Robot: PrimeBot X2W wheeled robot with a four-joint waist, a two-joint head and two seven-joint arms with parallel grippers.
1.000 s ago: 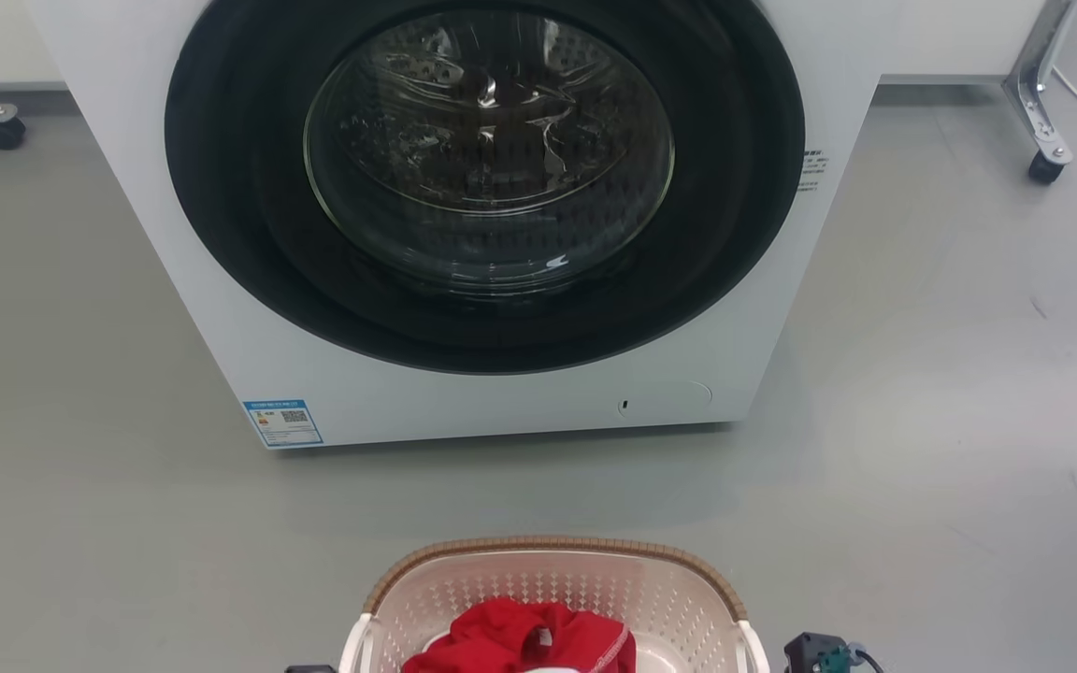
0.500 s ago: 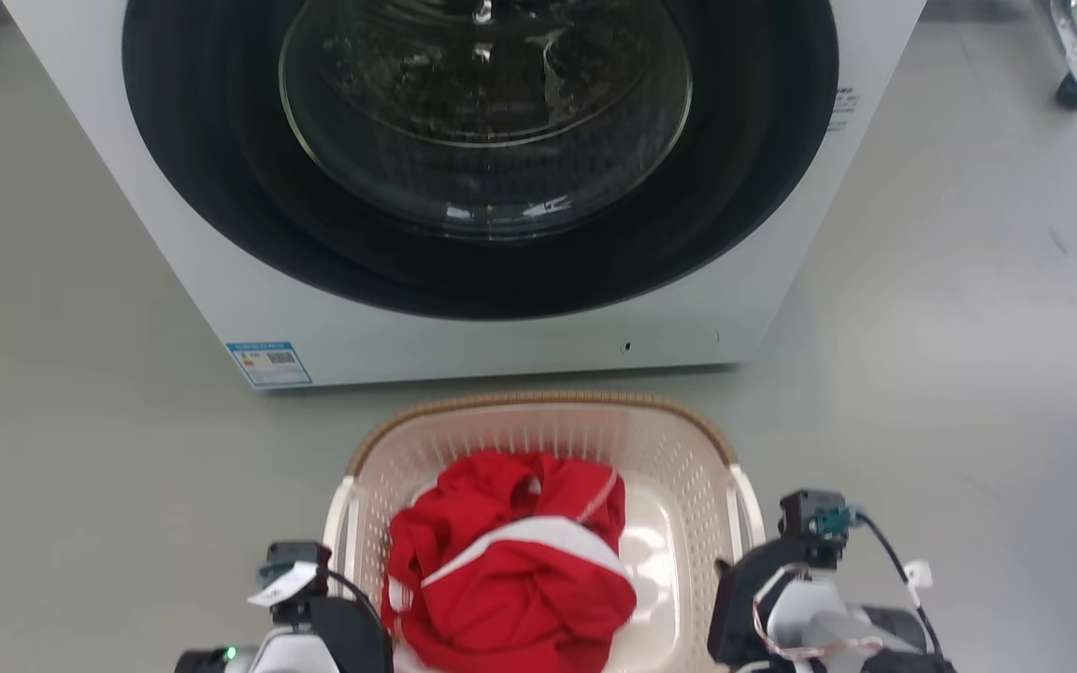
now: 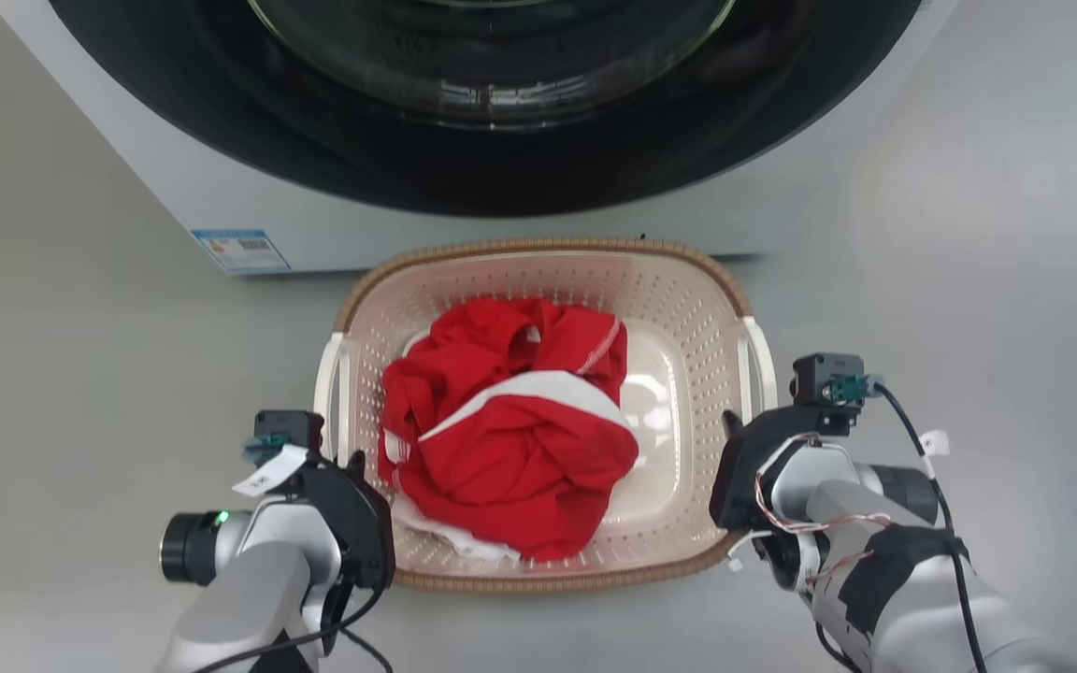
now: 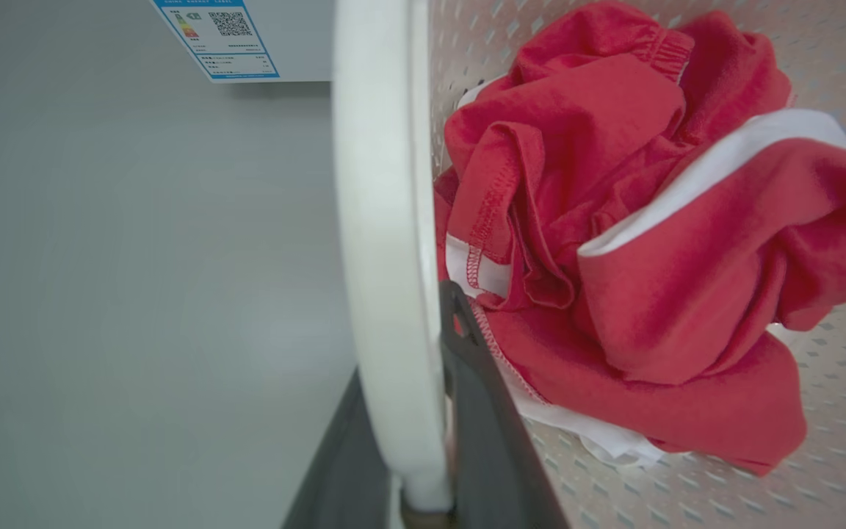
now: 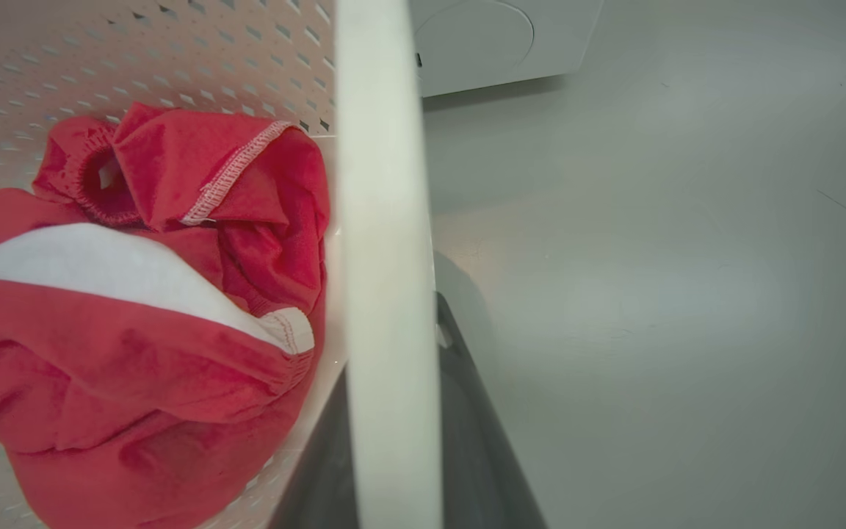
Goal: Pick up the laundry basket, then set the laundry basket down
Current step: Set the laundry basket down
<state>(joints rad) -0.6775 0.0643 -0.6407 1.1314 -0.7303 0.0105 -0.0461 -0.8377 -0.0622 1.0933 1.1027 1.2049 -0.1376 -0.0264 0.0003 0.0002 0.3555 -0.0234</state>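
My left end effector (image 4: 417, 448) is closed narrow on the left handle (image 4: 382, 220) of the basket (image 3: 538, 246), one finger on each side of the white bar. My right end effector (image 5: 393, 455) pinches the right handle (image 5: 386, 184) the same way. The basket hangs or sits squarely between them, its long axis seemingly running from one to the other, both arms equally near. Red clothes (image 3: 501, 439) are heaped inside (light, I judge). The washer (image 3: 174, 187) stands just beyond the far rim, leaving little room forward. Open floor (image 3: 80, 374) lies outboard of each end effector. I cannot tell whether the base is off it.
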